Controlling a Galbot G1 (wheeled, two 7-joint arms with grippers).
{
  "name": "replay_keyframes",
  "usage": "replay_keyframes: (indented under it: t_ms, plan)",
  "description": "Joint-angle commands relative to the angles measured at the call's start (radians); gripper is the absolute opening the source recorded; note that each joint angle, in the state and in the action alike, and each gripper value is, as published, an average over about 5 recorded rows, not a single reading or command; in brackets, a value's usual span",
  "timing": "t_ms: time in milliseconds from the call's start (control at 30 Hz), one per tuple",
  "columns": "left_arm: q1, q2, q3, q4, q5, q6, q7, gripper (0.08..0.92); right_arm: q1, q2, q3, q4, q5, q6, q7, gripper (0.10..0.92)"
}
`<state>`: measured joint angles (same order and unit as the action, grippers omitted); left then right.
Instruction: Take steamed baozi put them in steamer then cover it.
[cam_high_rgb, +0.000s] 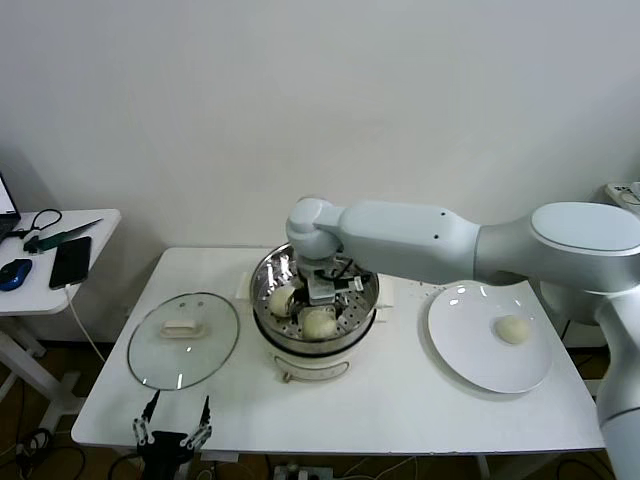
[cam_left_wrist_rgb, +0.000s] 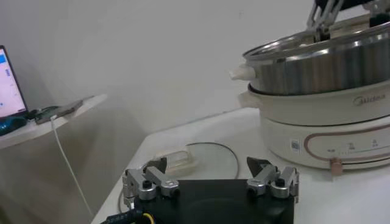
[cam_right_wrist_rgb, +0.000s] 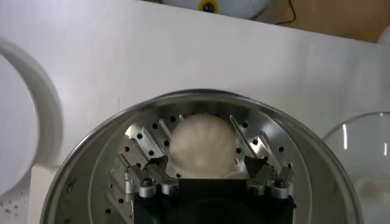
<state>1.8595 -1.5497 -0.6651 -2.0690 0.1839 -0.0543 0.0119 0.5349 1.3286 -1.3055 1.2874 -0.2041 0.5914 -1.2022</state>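
The steamer stands on its cream pot base at the table's middle. Two baozi show inside it. My right gripper is down in the basket, open. In the right wrist view the gripper has its fingers spread either side of a baozi lying on the perforated bottom. One more baozi lies on the white plate. The glass cover lies flat left of the steamer. My left gripper is parked open at the front left edge.
A side table with a phone and mouse stands at far left. In the left wrist view the left gripper rests before the cover, with the steamer to one side.
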Motion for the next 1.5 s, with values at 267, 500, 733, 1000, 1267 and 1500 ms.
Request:
replay_keyframes:
  t_ms: [267,500,733,1000,1267,1500]
  plan:
    - [-0.022,0.007,-0.016,-0.008,-0.002,0.012,0.001,0.823,0.27,-0.261,-0.143,-0.079,0.209,-0.223,0.227,0.823]
    - [-0.022,0.006,-0.015,-0.018,-0.01,0.015,0.001,0.823,0.283,-0.491,-0.214,-0.012,0.514,-0.641,0.143,0.823]
    - [-0.015,0.002,-0.017,-0.024,-0.02,0.017,-0.007,0.823,0.016,-0.702,-0.029,-0.041,0.432,-0.788,0.1,0.823]
    - [-0.02,-0.004,-0.01,-0.04,0.003,0.032,-0.006,0.823,-0.389,-0.757,0.373,-0.246,0.115,-0.693,0.038,0.823]
    - [-0.023,-0.011,0.005,-0.038,0.033,0.042,-0.007,0.823,-0.571,-0.697,0.597,-0.409,-0.025,-0.61,0.031,0.823]
    - [-0.029,-0.013,0.004,-0.03,0.034,0.047,-0.01,0.823,-0.58,-0.586,0.672,-0.594,-0.107,-0.54,0.033,0.823]
